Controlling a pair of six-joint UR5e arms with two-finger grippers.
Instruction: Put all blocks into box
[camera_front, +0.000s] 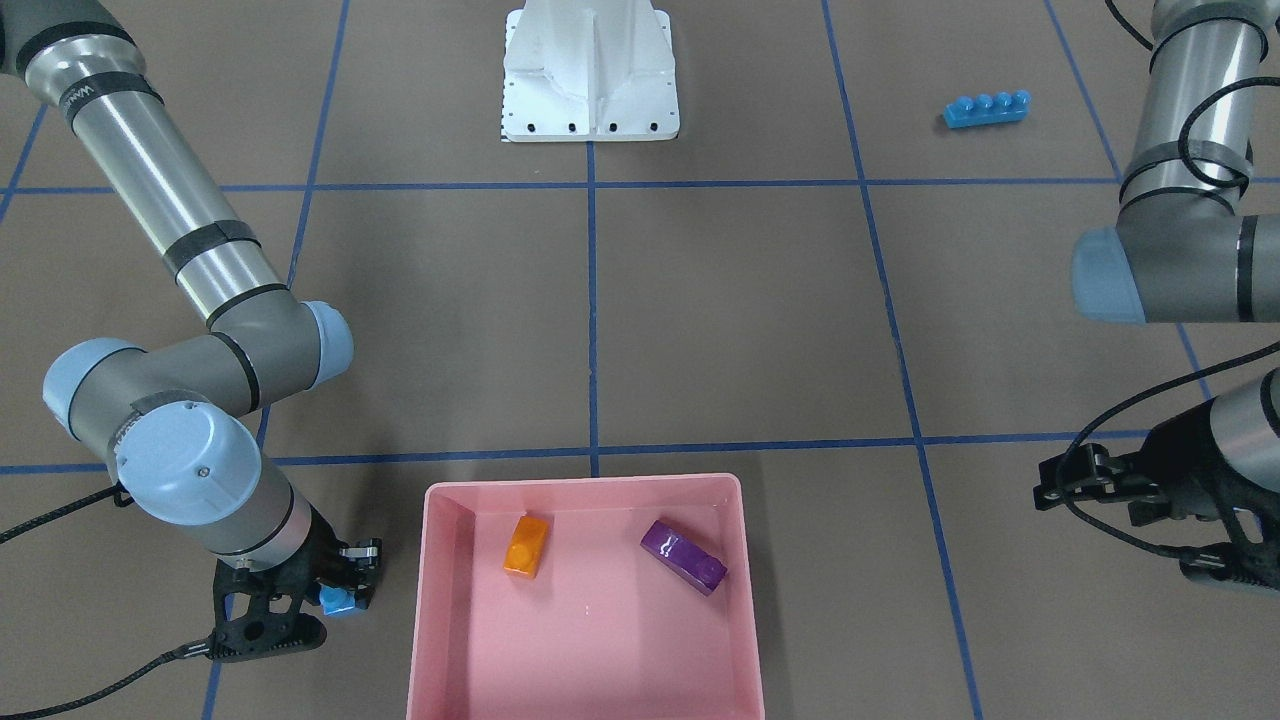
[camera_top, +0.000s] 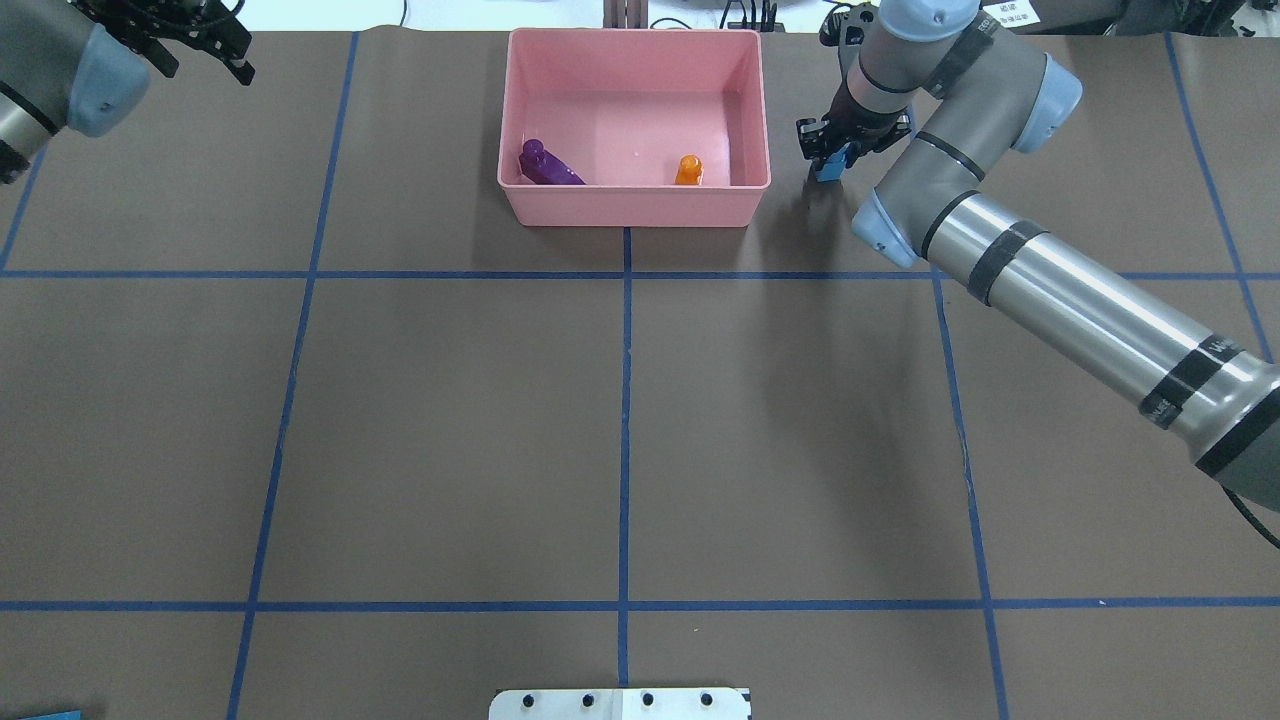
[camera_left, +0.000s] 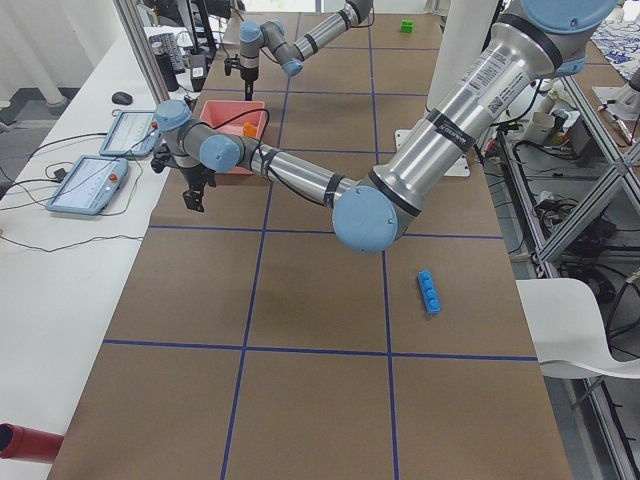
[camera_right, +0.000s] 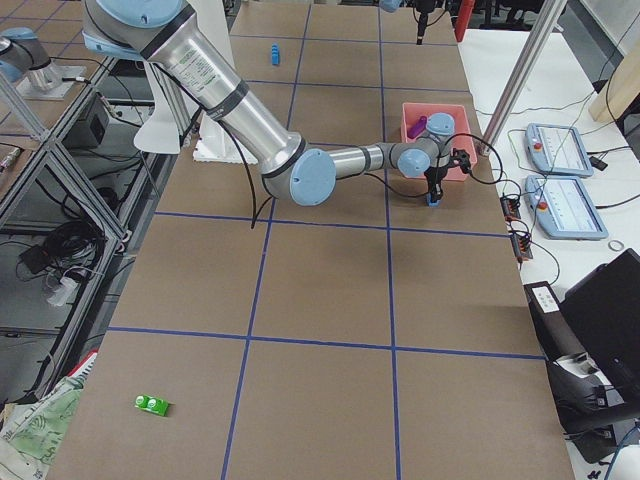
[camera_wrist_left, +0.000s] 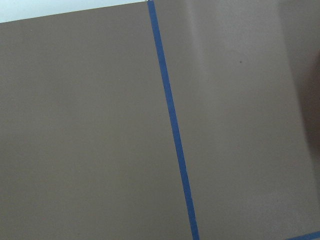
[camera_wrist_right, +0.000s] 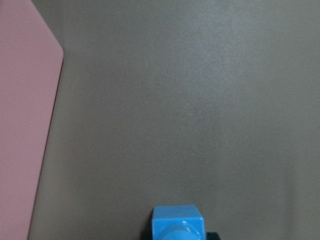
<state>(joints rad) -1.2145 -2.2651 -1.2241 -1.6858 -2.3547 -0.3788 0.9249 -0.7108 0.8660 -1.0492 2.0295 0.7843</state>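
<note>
The pink box (camera_front: 585, 483) holds an orange block (camera_front: 526, 545) and a purple block (camera_front: 684, 556); all three also show in the overhead view, the box (camera_top: 635, 208), the orange block (camera_top: 688, 170) and the purple block (camera_top: 545, 165). My right gripper (camera_front: 340, 598) is closing on the tiny blue cube (camera_front: 337, 601), just outside the box's short side. The cube shows in the right wrist view (camera_wrist_right: 177, 224). The long blue bar (camera_front: 986, 109) lies on the table near my left arm. A green block (camera_right: 152, 404) lies far off on my right. My left gripper (camera_top: 200, 68) is open and empty.
The white robot base (camera_front: 590, 70) stands at the table's near edge, opposite the box. Blue tape lines cross the brown table. Control pendants (camera_right: 560, 150) lie beyond the table's far side, behind the box. The box's rim (camera_wrist_right: 25, 125) fills the left of the right wrist view.
</note>
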